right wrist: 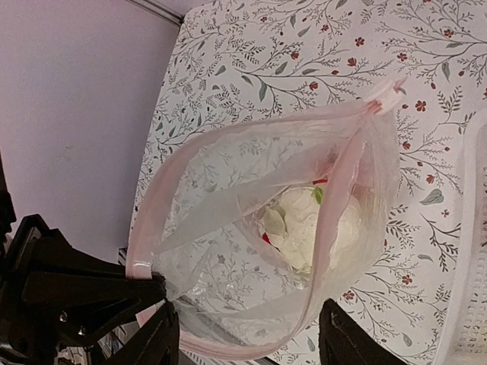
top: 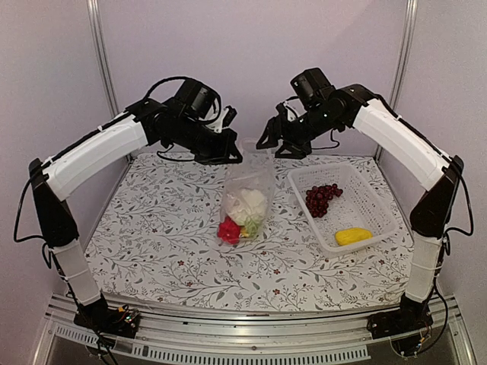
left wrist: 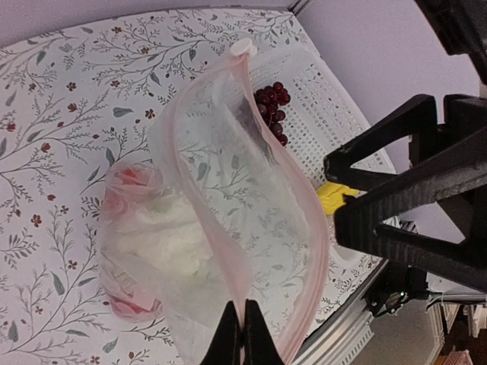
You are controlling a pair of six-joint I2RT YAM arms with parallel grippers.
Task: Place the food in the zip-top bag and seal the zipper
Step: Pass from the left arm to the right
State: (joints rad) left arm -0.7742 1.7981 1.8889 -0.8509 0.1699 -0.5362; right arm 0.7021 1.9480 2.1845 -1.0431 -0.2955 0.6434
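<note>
The clear zip-top bag [top: 249, 190] hangs upright over the table with its mouth gaping open. My left gripper [left wrist: 242, 338] is shut on one end of its pink zipper [left wrist: 308, 220]. Inside, at the bottom, lie a white cauliflower [right wrist: 308, 228] and a red pepper [top: 228, 230]. My right gripper [right wrist: 247, 346] is open, its fingers [right wrist: 346, 342] wide apart on either side of the bag's near rim, not pinching it. In the top view the right gripper [top: 275, 143] sits just right of the bag's top. The purple grapes [top: 323, 198] and a yellow piece [top: 353, 236] lie in the basket.
The white mesh basket [top: 378, 199] stands on the right of the flowered tablecloth [top: 160, 236], close beside the bag. Both arms reach in over the back of the table. Walls close in behind and at both sides.
</note>
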